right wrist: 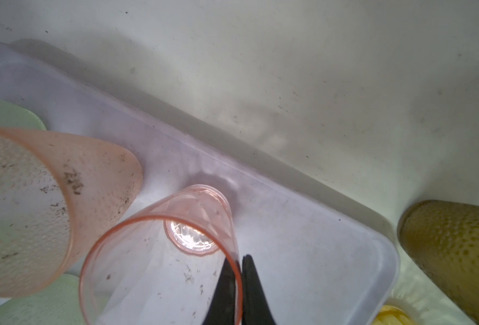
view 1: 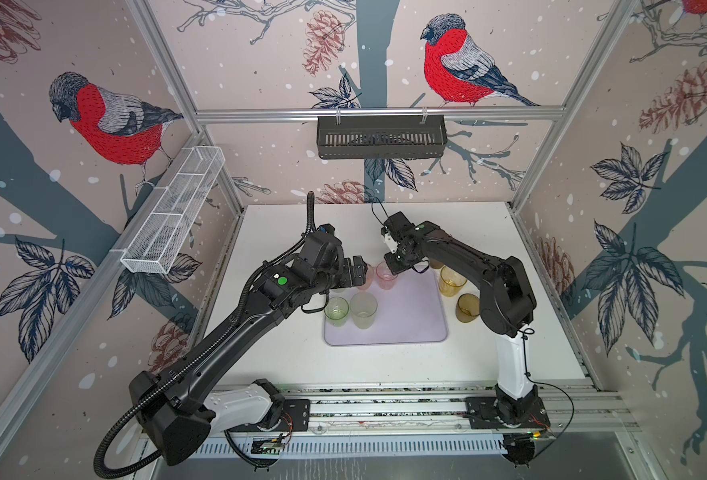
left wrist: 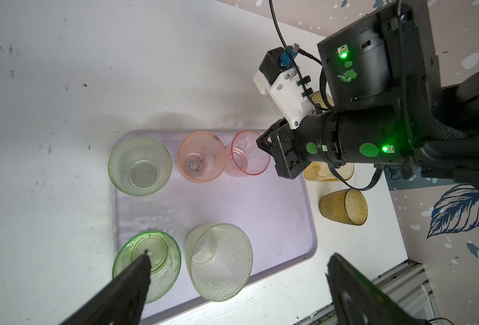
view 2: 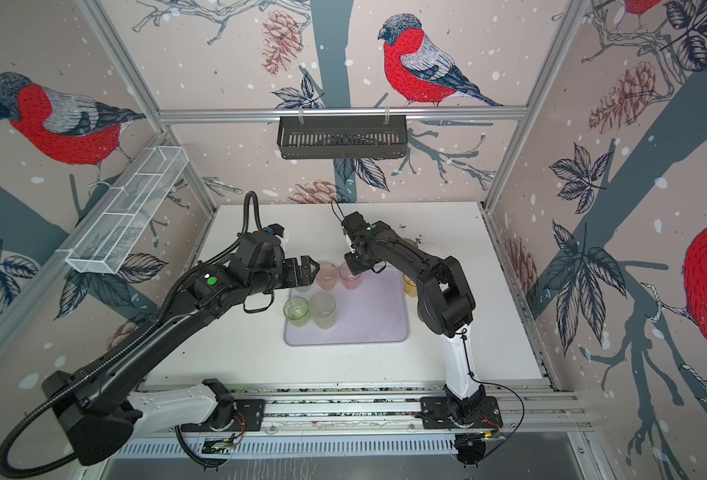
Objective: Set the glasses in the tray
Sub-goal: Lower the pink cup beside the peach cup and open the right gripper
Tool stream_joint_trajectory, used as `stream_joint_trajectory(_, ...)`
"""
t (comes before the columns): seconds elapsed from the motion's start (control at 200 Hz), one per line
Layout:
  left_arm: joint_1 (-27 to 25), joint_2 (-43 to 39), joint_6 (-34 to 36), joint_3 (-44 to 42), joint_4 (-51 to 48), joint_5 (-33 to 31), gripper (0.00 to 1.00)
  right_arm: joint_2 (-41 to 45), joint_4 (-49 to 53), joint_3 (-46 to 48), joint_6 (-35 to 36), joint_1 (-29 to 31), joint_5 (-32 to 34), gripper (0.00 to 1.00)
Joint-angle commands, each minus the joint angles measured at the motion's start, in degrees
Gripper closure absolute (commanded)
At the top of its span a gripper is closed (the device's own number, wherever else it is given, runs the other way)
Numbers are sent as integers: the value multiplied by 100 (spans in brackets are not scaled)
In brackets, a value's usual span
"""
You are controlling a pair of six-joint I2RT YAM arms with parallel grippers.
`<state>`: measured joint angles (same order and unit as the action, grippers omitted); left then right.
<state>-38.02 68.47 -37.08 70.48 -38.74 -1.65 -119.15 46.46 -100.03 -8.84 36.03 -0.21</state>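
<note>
On the tray (view 1: 406,328) four glasses (left wrist: 139,166) are set; a fifth, the clear pink glass (right wrist: 148,267), is pinched there by the closed right end effector (right wrist: 238,261), the left end effector (left wrist: 239,254) held open above the tray. Seemingly three amber glasses (view 1: 467,307) are left beside the tray.

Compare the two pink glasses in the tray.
The dimpled pink glass is cloudy with a bumpy wall; the smooth pink glass is clear. The dimpled one looks wider than the smooth one. The dimpled glass stands free, while the right gripper pinches the smooth glass's rim. Both are pink, mouth up, inside the tray, with dark specks in them.
</note>
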Motion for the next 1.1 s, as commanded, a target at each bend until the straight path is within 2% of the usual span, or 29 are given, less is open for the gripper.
stream_joint_trajectory(0.0,5,-16,16,7,51,-63,3,-8,-19,10,-26,20,73,98)
stream_joint_trajectory(0.74,6,-57,12,46,-10,-72,3,-24,-76,54,-39,46,21,95)
stream_joint_trajectory(1.096,12,-15,32,85,-45,-37,3,77,-132,58,-80,53,60,75)
